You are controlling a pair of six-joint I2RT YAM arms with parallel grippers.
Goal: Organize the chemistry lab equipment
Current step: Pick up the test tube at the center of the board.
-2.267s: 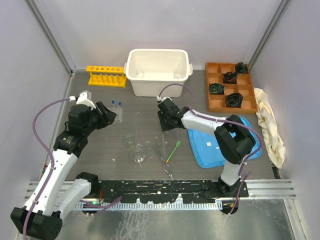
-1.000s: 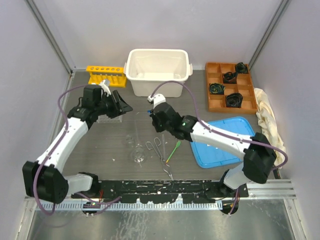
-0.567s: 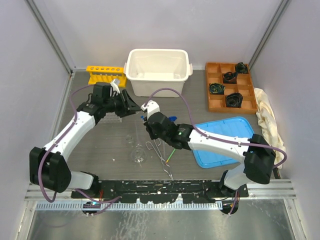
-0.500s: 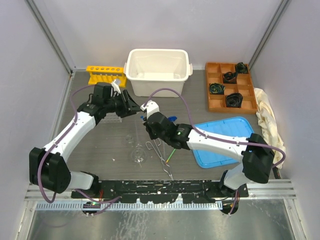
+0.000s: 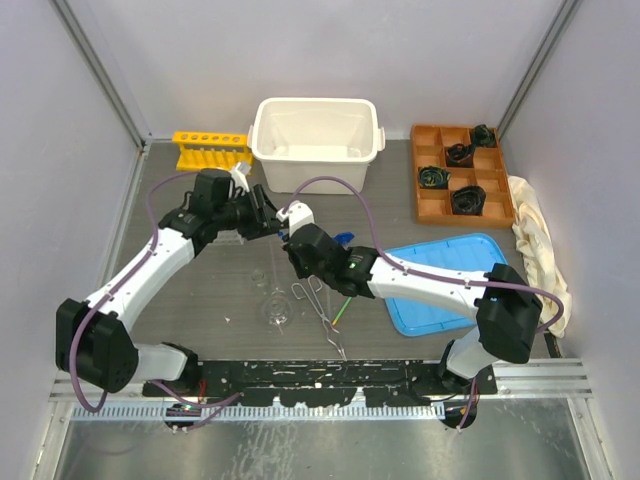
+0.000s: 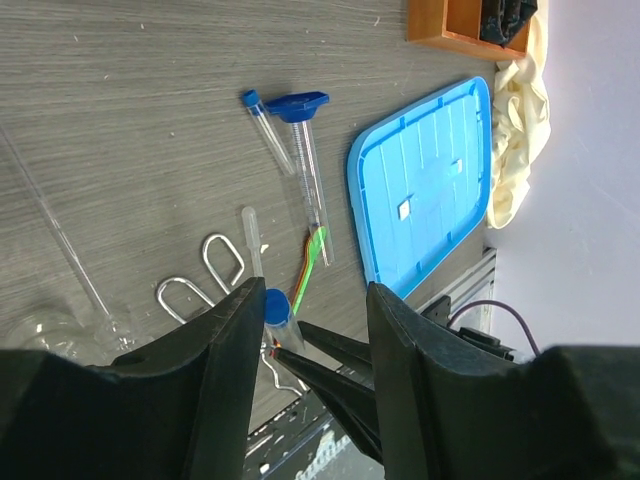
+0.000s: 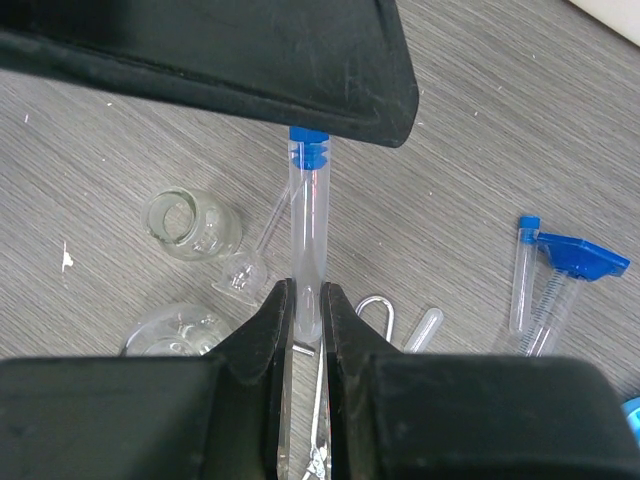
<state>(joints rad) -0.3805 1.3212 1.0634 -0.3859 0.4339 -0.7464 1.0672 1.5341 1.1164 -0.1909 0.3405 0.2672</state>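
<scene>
My right gripper (image 7: 307,290) is shut on the bottom end of a blue-capped test tube (image 7: 307,220) and holds it above the table. The tube's blue cap (image 6: 275,305) sits between the jaws of my left gripper (image 6: 315,292), which stands open, with the cap close beside one finger (image 6: 225,370). In the top view the left gripper (image 5: 268,224) and right gripper (image 5: 290,238) meet nose to nose. On the table lie another test tube (image 6: 266,132), the blue-based cylinder (image 6: 310,175), the green spatula (image 6: 313,258), the metal tongs (image 5: 320,300) and small glass flasks (image 7: 193,225).
The yellow rack (image 5: 210,150) and a white bin (image 5: 318,140) stand at the back. An orange compartment tray (image 5: 460,175) holding black objects is at the back right, with a cream cloth (image 5: 540,250) beside it. A blue lid (image 5: 440,280) lies under the right arm.
The left gripper has swung right and the right gripper has carried the tube left, so the left jaws now straddle the tube's cap. The left jaws have narrowed slightly.
</scene>
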